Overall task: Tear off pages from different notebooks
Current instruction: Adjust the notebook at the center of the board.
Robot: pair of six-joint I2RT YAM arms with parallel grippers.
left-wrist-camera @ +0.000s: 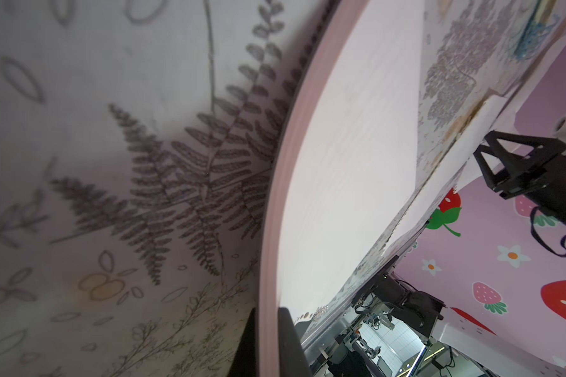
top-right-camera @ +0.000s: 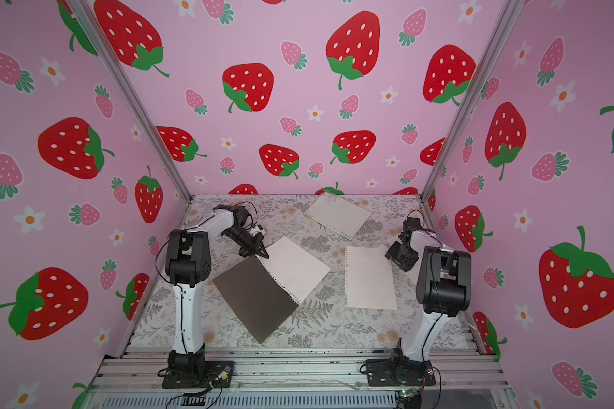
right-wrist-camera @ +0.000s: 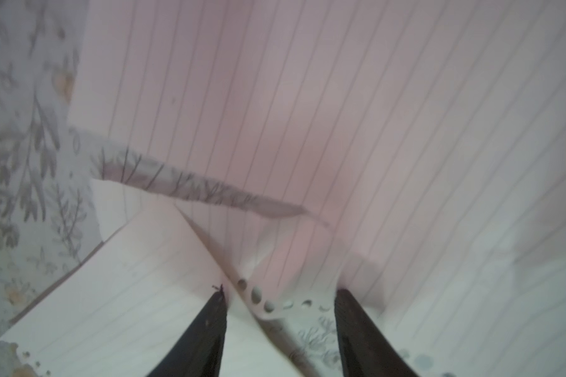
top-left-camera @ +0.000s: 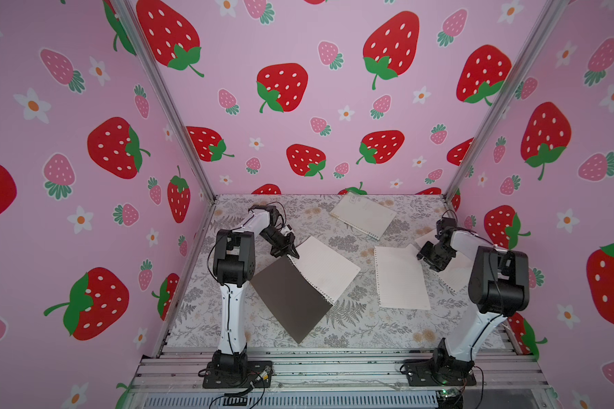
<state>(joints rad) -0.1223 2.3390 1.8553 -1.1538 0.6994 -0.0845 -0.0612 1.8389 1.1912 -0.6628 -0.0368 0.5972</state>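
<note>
Partway: two loose pages (top-left-camera: 401, 278) are out, and the dark notebook (top-left-camera: 291, 301) is open for the next pull.
Your loose pages lie flat near the right gripper (right-wrist-camera: 280, 293), its jaws apart over a punched corner; the cream notebook (top-left-camera: 364, 215) sits closed at the back. Your left gripper (top-left-camera: 294, 252) is clamped on the dark notebook's paper edge, at the far end of its binding (top-left-camera: 311, 279), which runs diagonally from far left to near right.

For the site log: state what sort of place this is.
Probably a robot test booth, not a home: a left arm and a right arm bolted to a metal rail base, strawberry-print walls closing it in, and an open notebook and a loose page on a flowered table.
</note>
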